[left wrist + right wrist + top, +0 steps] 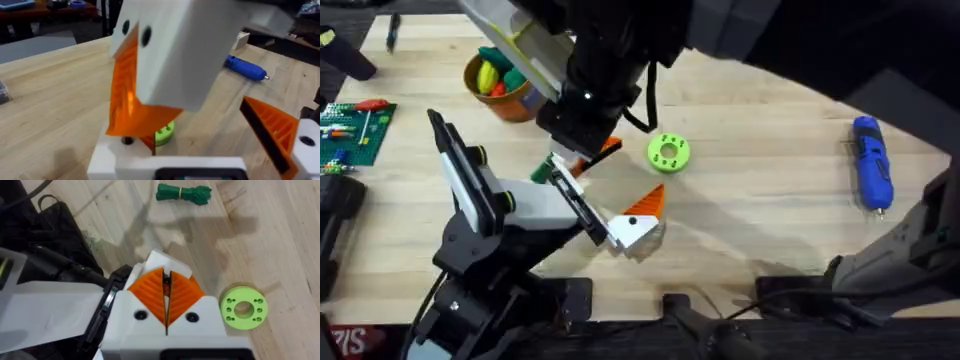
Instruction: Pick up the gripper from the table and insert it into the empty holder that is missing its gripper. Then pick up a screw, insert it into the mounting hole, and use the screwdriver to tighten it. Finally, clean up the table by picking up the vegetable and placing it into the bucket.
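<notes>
My right gripper (166,300) has its orange pads pressed flat together; a small dark bit shows at the seam (I can't make out what it is). From overhead that gripper (582,150) hangs over the middle of the table (770,220), toward the far edge. Just beside it lies the lime-green disc (243,307), and the right wrist view shows the disc's ring of small holes, which the overhead view (668,152) barely gives.

The vegetable (182,192) lies flat on the wood a little beyond the pads, only green showing; overhead it (540,172) is a green sliver at the arm's left side.

My left gripper (620,232) is open. My right gripper's orange-and-white fingers loom tilted before the left wrist camera, and overhead the orange wedge at the left gripper's tip is its own finger.

The left wrist view alone catches the screwdriver (245,67) from the side; overhead it (871,162) lies near the right edge. The bucket (510,103) stands toward the far left corner.
</notes>
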Robot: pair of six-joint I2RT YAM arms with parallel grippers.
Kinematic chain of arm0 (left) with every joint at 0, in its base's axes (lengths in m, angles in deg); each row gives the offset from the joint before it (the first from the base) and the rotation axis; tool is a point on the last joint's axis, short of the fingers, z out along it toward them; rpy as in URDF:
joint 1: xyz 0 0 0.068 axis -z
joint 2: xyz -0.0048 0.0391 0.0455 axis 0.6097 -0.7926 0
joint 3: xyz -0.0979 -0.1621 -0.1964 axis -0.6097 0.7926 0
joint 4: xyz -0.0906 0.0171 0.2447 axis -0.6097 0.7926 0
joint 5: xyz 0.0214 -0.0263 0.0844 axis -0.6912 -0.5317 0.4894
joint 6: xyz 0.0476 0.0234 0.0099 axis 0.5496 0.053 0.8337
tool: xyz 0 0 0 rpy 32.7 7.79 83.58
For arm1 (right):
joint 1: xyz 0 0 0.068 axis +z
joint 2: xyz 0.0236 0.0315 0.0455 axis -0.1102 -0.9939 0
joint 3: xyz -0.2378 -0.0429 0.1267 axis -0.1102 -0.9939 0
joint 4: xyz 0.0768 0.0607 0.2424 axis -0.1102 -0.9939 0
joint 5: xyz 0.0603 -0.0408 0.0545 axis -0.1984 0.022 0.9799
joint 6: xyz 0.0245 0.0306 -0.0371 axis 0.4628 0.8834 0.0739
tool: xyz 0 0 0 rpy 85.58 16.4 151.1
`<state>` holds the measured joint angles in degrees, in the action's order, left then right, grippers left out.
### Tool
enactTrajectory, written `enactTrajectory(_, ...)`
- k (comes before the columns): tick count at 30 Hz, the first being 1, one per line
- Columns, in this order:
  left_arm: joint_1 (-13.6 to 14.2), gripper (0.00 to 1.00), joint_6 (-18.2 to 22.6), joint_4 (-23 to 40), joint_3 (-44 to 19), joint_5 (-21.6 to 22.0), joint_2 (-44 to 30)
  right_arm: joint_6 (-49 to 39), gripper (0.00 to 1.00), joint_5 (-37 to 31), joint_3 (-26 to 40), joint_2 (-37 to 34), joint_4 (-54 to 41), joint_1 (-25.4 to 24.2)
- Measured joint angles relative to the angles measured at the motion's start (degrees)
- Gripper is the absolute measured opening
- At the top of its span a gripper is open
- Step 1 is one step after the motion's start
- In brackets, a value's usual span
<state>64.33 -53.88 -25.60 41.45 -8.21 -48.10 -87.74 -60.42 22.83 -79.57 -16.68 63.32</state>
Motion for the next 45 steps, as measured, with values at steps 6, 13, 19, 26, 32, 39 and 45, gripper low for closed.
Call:
enactTrajectory(6,0.0,0.988,0.0,0.0,0.0,-0.01,-0.01,-0.01,0.01,0.0,0.0,0.01,0.0,0.0)
enactTrajectory(13,0.0,0.988,0.0,0.0,0.0,0.0,0.0,0.0,0.007,0.0,0.0,0.0,0.0,0.0)
enactTrajectory(19,0.0,0.988,0.01,-0.02,0.0,0.04,0.0,-0.11,0.613,-0.64,0.0,-0.01,-0.15,-0.06)
enactTrajectory(26,0.0,0.988,-0.22,0.0,0.0,0.51,-0.01,-0.48,0.994,-2.32,0.34,-0.01,-0.07,-1.29)
enactTrajectory(32,0.0,0.988,-0.2,0.0,0.0,0.61,-0.01,-0.47,0.993,-2.16,0.37,0.02,-0.13,-1.59)
enactTrajectory(39,0.0,0.988,-0.15,-0.02,0.0,0.59,0.0,-0.47,0.994,-0.73,0.37,1.11,-0.41,-4.19)
enactTrajectory(45,0.0,0.988,-0.17,-0.02,0.0,0.59,0.0,-0.46,0.995,-0.49,0.38,4.76,-0.43,-7.57)
